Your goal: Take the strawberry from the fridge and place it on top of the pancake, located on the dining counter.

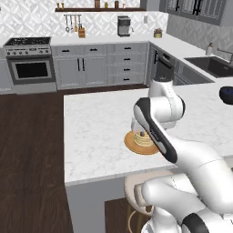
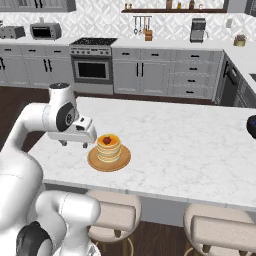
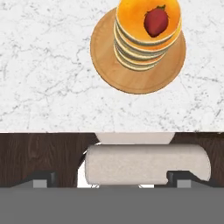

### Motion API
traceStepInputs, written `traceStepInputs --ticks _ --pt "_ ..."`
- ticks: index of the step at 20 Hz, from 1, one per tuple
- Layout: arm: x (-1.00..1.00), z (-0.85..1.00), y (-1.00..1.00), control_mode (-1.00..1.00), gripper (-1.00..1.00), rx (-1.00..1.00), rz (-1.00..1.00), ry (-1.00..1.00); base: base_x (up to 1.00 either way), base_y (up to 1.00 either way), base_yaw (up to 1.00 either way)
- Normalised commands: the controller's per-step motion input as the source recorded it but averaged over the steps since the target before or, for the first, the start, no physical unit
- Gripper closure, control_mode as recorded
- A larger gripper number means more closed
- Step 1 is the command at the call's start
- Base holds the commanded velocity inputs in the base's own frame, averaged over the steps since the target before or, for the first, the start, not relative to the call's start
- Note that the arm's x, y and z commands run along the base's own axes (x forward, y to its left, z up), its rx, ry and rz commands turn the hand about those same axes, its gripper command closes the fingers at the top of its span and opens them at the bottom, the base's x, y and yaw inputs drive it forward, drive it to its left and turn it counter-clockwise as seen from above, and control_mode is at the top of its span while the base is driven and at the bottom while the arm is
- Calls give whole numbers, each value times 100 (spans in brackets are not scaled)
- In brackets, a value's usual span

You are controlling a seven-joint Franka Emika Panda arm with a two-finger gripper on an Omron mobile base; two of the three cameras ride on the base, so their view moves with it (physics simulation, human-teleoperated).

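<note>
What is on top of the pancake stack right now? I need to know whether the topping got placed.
A red strawberry lies on the top pancake, which sits on the wooden plate. The plate's middle is covered by the stack.

I find the red strawberry (image 3: 155,22) lying on top of the pancake (image 3: 146,37), a small upright stack of pale tan rounds on a round orange-brown wooden plate (image 3: 131,76), which sits near the front edge of the white marbled dining counter (image 3: 43,74).
</note>
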Motion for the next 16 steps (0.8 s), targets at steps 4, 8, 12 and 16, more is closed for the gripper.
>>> traceStepInputs --ticks 4,8,12,16 --pt "-76 -20 18 -100 -100 0 0 -1 0 0 0" --pt "0 -26 63 -100 -100 -10 0 0 0 0 0" --pt "3 -26 91 -100 -100 -14 0 0 0 0 0" --pt "13 -36 98 -100 -100 -24 -4 1 0 0 0"
